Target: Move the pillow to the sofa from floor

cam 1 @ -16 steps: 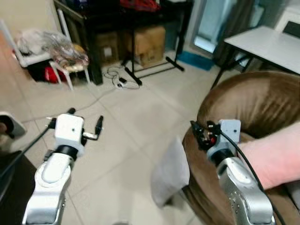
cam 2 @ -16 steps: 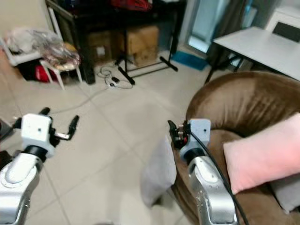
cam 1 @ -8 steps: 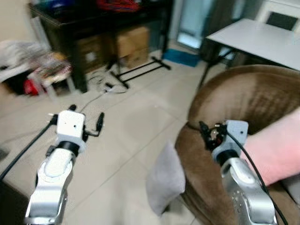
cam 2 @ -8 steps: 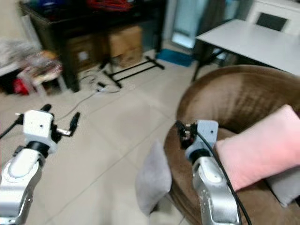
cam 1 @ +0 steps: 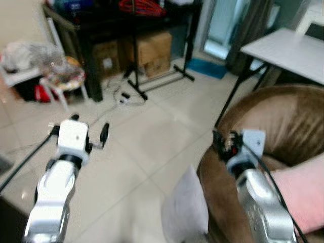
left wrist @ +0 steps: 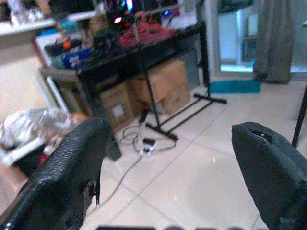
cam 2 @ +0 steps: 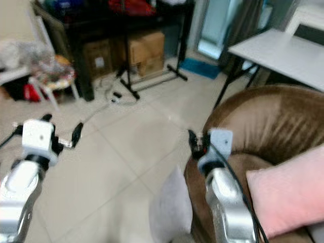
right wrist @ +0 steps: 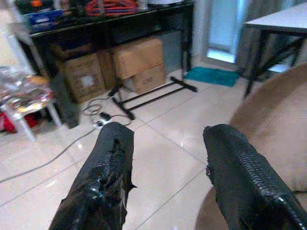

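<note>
Whole head view shifted since half a second ago: camera motion, not the furniture. Both arms raised in much the same pose as then; grey pillow now lower in frame, nearer the bottom edge.

Large rounded brown velvet sofa directly beyond and beside right gripper. Pale glossy tiled floor below and between both grippers. White table on black legs far ahead of right gripper. Black shelving rack with brown cardboard boxes under it far ahead of left gripper. Soft pink rectangular cushion already on sofa seat, behind right gripper. Grey fabric pillow on floor, leaning against sofa base, below right gripper and slightly toward left arm. Small white stool with clutter ahead of left gripper, to its outer side. Black cable with plug on tiles ahead, between the arms.

Left gripper: black fingers spread wide, nothing between. Right gripper: fingers likewise parted, empty, held at sofa-arm height.

Judged step: approach, pillow not yet reached.

Risks:
- Right arm close to sofa arm; lowering straight down likely to catch upholstery.
- Pillow limp and leaning; one-finger contact may tip it flat, making the pinch harder.
- Blurred view while moving; misjudged reach plausible.
</note>
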### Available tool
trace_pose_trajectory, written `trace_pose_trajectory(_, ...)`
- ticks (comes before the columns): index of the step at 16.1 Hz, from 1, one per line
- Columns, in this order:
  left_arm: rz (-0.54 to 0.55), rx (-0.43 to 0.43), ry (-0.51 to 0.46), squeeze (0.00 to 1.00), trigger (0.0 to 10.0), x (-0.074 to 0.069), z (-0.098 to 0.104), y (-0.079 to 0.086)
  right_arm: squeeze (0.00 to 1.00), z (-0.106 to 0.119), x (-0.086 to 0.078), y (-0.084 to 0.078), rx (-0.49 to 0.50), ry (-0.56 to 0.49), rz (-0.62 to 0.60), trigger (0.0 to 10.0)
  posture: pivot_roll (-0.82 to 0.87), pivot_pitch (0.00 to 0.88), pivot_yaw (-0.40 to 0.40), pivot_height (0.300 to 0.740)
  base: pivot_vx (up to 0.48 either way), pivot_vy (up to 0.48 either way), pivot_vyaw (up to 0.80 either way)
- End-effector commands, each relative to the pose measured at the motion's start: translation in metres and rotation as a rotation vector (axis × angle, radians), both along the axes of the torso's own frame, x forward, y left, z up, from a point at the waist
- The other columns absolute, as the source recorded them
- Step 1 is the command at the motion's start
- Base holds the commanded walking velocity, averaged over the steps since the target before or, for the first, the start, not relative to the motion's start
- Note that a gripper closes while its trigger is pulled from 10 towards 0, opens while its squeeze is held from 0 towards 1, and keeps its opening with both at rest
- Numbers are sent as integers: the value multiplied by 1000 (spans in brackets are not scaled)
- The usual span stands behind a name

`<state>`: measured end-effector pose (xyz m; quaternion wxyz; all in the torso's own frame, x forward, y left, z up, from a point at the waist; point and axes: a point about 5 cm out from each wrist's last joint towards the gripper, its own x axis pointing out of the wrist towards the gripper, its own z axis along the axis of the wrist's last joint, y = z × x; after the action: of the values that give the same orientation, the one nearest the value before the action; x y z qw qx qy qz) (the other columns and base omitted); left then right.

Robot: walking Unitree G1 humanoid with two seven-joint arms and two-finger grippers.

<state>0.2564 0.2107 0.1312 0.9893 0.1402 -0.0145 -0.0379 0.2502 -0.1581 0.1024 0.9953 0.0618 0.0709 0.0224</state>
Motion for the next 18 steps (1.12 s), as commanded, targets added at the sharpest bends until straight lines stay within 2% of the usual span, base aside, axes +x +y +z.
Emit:
trace_pose_trajectory(1,-15,14,-5,71,10000,1,-2,-7,0,0,0,-8,16,-4,-32,10000,-58,0,-14,731,0,0,0)
trace_pose_trajectory(7,-11,35,5,75,10000,-1,-10,-5,0,-3,-3,-10,-17,-23,-43,10000,-65,0,-8,676,0,0,0)
trace_pose_trajectory(9,-13,35,5,71,10000,-1,-10,-6,0,-4,-3,-12,-71,-17,-46,10000,-65,0,-9,661,0,0,0)
trace_pose_trajectory(10,-14,34,5,75,10000,-1,-10,-7,0,-4,-3,-15,-128,-23,-47,10000,-65,0,-9,651,0,0,0)
trace_pose_trajectory(12,-13,29,6,75,10000,-2,-12,-7,0,-2,-4,-15,-68,-30,-43,10000,-67,0,-12,631,0,0,0)
trace_pose_trajectory(14,-1,25,0,75,10000,-3,-12,-5,0,-3,-4,-18,-82,-24,-81,10000,-67,0,-18,607,0,0,0)
trace_pose_trajectory(16,15,18,-15,78,10000,-5,-11,-3,0,-5,-2,-19,-110,-6,-83,10000,-65,0,-23,603,0,0,0)
trace_pose_trajectory(18,31,16,-10,90,10000,-7,-12,-1,0,-8,-1,-18,-84,7,-77,10000,-56,0,-35,603,0,0,0)
